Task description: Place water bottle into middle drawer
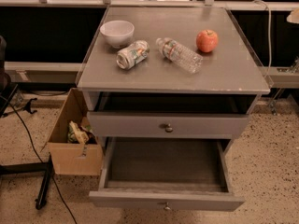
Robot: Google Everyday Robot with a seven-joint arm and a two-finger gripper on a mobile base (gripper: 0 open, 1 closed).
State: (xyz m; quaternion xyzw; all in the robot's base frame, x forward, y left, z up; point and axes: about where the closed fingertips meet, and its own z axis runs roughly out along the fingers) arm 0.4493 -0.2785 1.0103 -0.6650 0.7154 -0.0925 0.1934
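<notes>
The water bottle lies on its side on the grey cabinet top, right of centre, white cap pointing to the back left. The middle drawer is pulled out wide open below, its dark wood-grain bottom bare, its knob at the front edge. The closed knobbed drawer front sits above it. The gripper is not in view.
On the cabinet top are a white bowl at the back left, a silver can on its side next to the bottle, and a red apple at the back right. A cardboard box stands on the floor at the left. Black cables and a stand leg lie at the far left.
</notes>
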